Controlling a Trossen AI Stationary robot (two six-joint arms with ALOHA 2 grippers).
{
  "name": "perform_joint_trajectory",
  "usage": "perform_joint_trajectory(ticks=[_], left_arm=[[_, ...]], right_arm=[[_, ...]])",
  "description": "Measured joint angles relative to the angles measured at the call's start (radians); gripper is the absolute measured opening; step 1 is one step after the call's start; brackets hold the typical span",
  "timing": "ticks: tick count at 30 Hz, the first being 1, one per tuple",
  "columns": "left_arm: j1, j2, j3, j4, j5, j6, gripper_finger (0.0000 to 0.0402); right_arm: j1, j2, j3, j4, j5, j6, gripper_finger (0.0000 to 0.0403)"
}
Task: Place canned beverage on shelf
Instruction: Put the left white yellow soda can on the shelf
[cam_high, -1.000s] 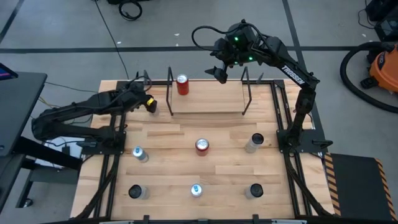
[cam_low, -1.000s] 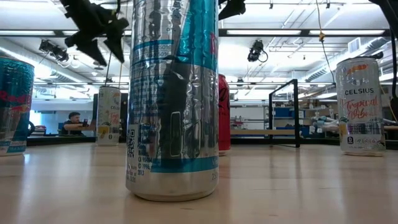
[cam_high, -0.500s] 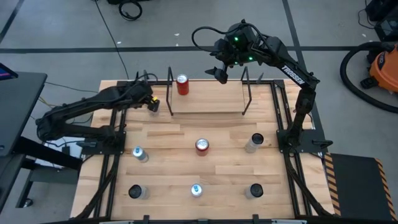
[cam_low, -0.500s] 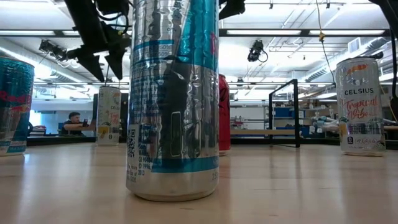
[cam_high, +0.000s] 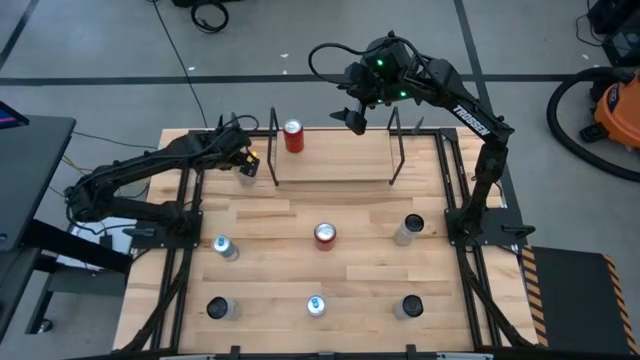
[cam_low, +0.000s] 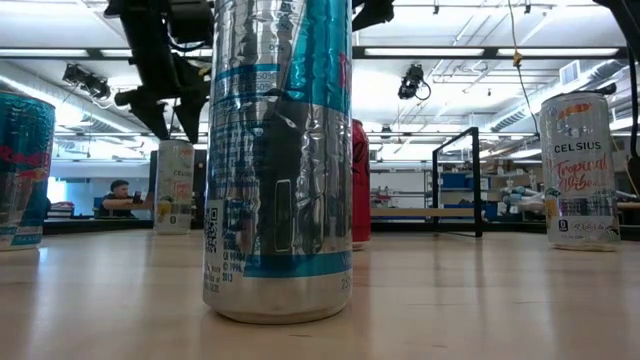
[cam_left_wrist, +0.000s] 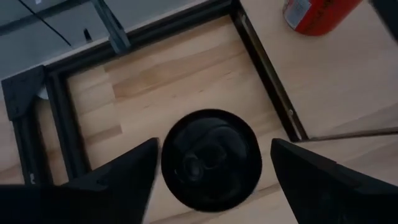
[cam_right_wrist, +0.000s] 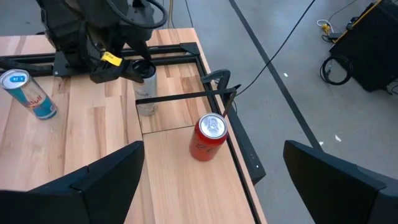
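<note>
Wood bench (cam_high: 300, 210) seen from above, grey floor round it. The shelf (cam_high: 340, 162) stands at the back of it.

Change over the last second: left arm has reached further toward the shelf's left side, and the left claw (cam_high: 246, 160) has come in and down over the pale can (cam_left_wrist: 211, 158) standing just outside the shelf's left end. Low view shows the same thing, with the claw now straight above that can.

Left claw is mostly open. Its fingers (cam_left_wrist: 118, 177) sit on both sides of the can top with a gap on each side, so nothing is held yet. My read: reach is done and the claw is lined up, next comes lowering and closing.

Right claw (cam_high: 352, 118) hangs above the shelf's back edge, spread wide and empty. It looks parked.

1 red can (cam_high: 292, 135) is already on the shelf, at the back-left corner. 6 other cans stand in front of the shelf, well apart from it.

Edges: the pale can is just beside the shelf's left upright rods, with the black bench frame rail on the side away from the shelf. Tight slot, so a sideways drift could hit a rod. Shelf board to the right of the red can is bare, so there is room to set down. The lift probably has to clear the side rods first.
</note>
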Motion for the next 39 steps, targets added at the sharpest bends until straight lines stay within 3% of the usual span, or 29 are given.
perform_joint_trajectory(ticks=[5, 14, 22, 30, 39], left_arm=[[0.017, 0.009, -0.002, -0.021, 0.091, 0.015, 0.0311], [0.017, 0.01, -0.003, -0.017, 0.087, 0.062, 0.0302], [0.017, 0.009, -0.003, -0.013, 0.09, 0.129, 0.024], [0.017, 0.008, 0.0, -0.001, 0.148, 0.23, 0.024], [0.016, 0.009, 0.175, -0.11, 0.148, 0.313, 0.024]], right_arm=[[0.0, 0.0, 0.0, 0.0, 0.0, 0.0, 0.0394], [0.0, 0.0, 0.0, 0.0, -0.001, 0.0, 0.0394], [0.0, 0.0, 0.0, 0.0, -0.001, 0.0, 0.0394], [0.0, 0.0, 0.0, 0.0, 0.0, 0.0, 0.0394], [0.0, 0.0, 0.0, 0.0, 0.0, 0.001, 0.0394]])
